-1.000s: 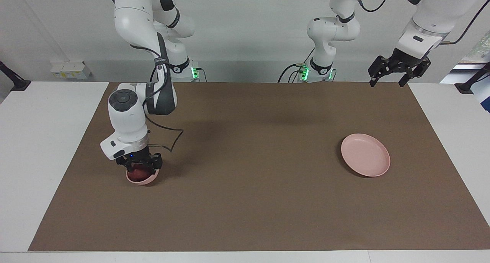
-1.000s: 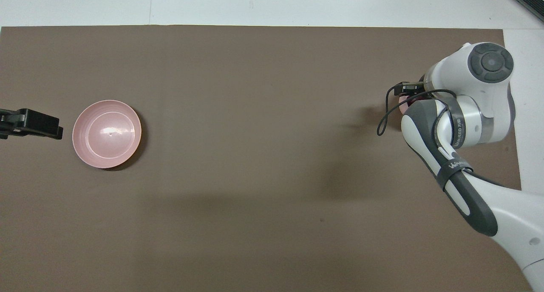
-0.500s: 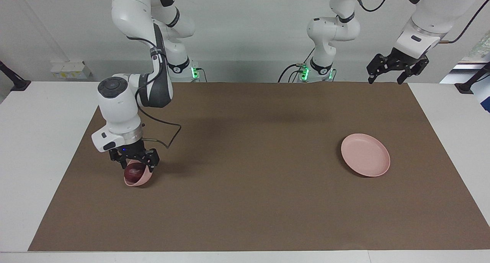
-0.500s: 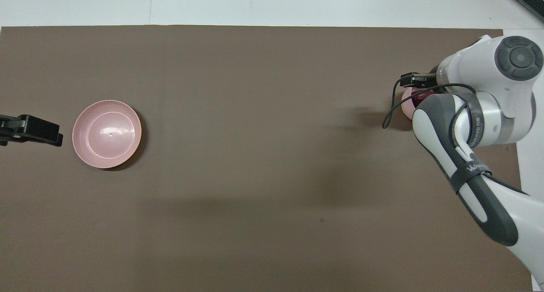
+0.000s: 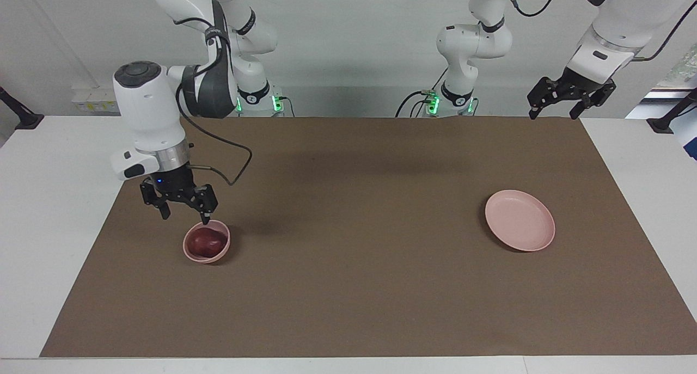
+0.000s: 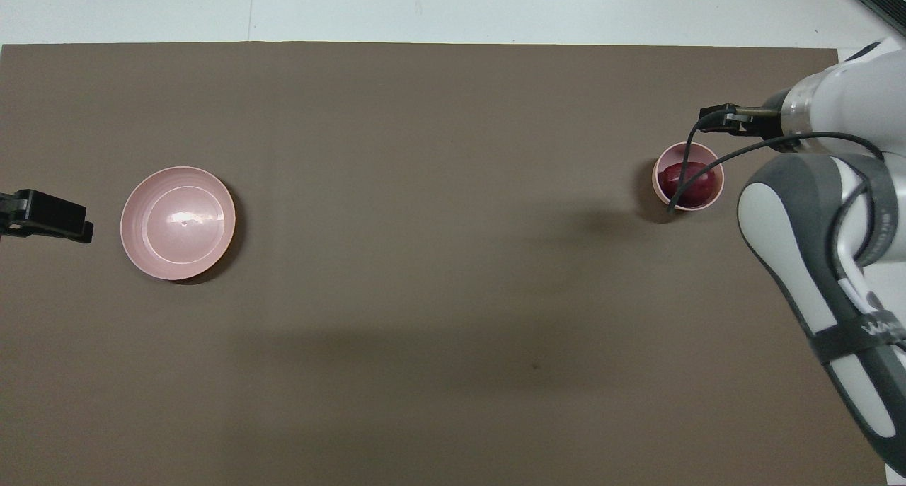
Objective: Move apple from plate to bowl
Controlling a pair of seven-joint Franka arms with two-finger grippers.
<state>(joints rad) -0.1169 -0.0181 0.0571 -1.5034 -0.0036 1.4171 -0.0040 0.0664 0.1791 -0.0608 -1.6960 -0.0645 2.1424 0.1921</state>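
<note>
The dark red apple lies in the small deep pink bowl toward the right arm's end of the table. They also show in the overhead view, the apple inside the bowl. My right gripper hangs open and empty just above the bowl, apart from the apple. The flat pink plate sits empty toward the left arm's end, also in the overhead view. My left gripper waits open and raised over the left arm's end of the table.
A brown mat covers the table, with bare white table around it. A black cable loops from the right wrist and crosses over the bowl in the overhead view.
My right gripper has let go of the apple in the bowl and risen almost straight up. The bowl, tipped half a second ago, now sits level. The left gripper barely moved.
</note>
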